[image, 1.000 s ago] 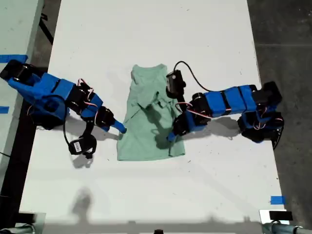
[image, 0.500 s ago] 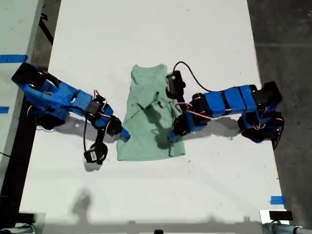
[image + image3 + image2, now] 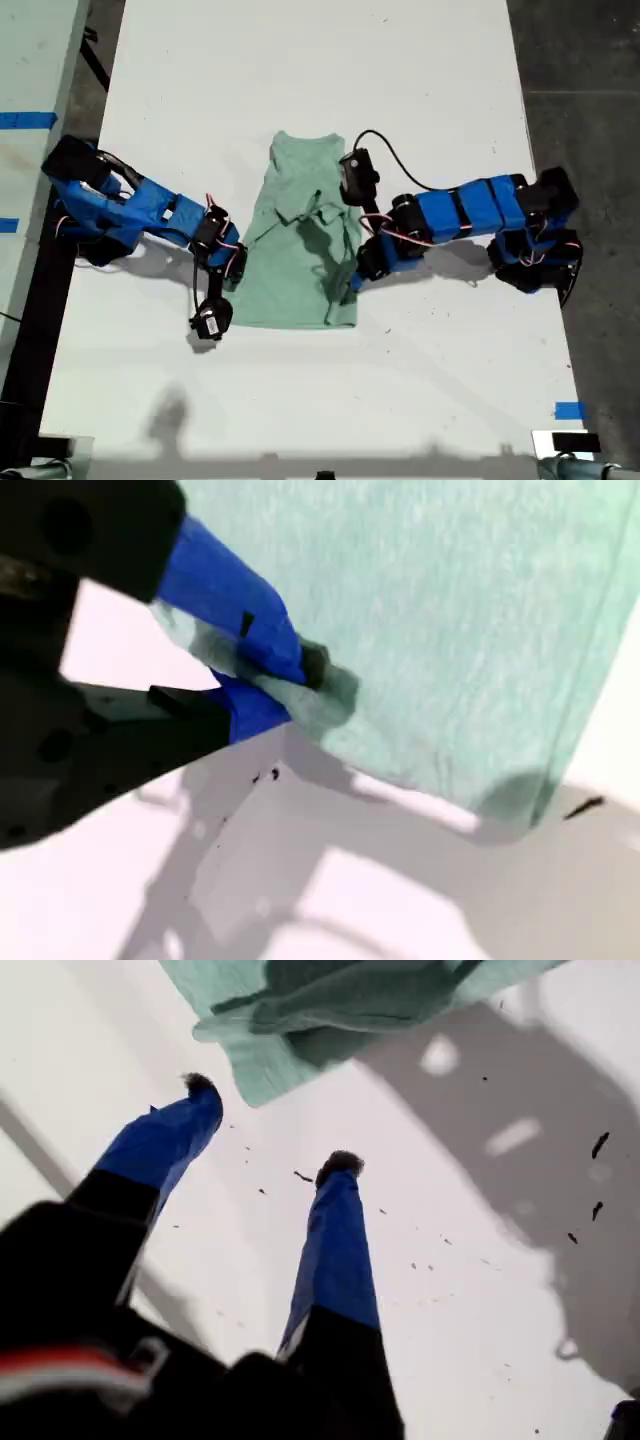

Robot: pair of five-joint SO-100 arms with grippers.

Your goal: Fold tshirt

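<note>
The pale mint-green tshirt (image 3: 295, 270) lies lengthwise in the middle of the white table, sleeves folded inward, neck toward the far side. My second gripper (image 3: 348, 285) comes in from the exterior view's right and is shut on the tshirt's edge near the hem. In the second wrist view the gripper (image 3: 310, 685) pinches a bunch of tshirt (image 3: 450, 630) that is lifted, with shadow beneath. My first gripper (image 3: 236, 265) reaches in from the exterior view's left to the tshirt's other long edge. It stands open (image 3: 271, 1123) over bare table, with the tshirt (image 3: 330, 1000) just beyond its fingertips.
The white table (image 3: 300, 80) extends well past the shirt on all sides. Dark floor borders it on the exterior view's right. A second light surface with blue tape (image 3: 25, 120) stands at the exterior view's left. A blue tape mark (image 3: 568, 410) sits near the table's front corner at the exterior view's right.
My first arm has swung in toward the shirt until its gripper reached the cloth's edge. My second gripper has drawn its side of the shirt inward, narrowing the cloth near the hem.
</note>
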